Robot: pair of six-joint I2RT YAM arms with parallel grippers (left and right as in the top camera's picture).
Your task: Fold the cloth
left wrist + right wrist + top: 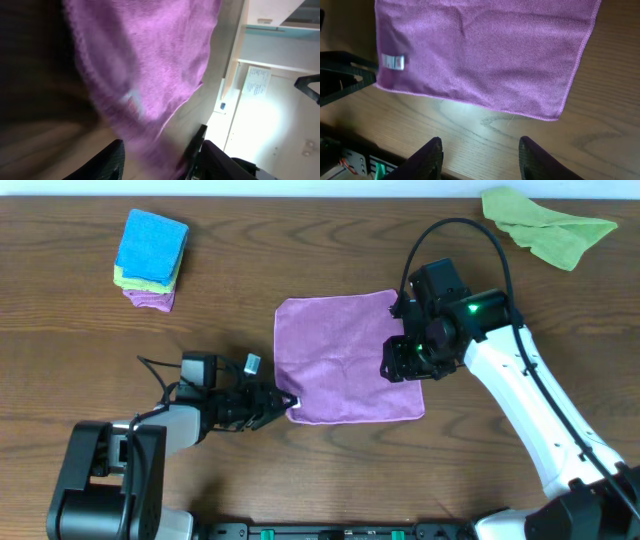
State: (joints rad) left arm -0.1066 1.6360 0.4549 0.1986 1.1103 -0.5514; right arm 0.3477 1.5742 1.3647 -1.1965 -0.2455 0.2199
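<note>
By the tag point(393, 61) corner of the cloth point(345, 360), the left gripper point(283, 404) sits open to pinch it. The right gripper point(480, 152) hangs open, empty.

overhead: fixed, straight down on the table point(300, 240), arm bases at near edge, whole scene in shot. left wrist: rolled sideways, almost on the cloth point(150, 50), blurred, room beyond. right wrist: close above, looking down on cloth's near edge. all three share the cloth; right wrist also catches the left gripper point(372, 72).
</note>
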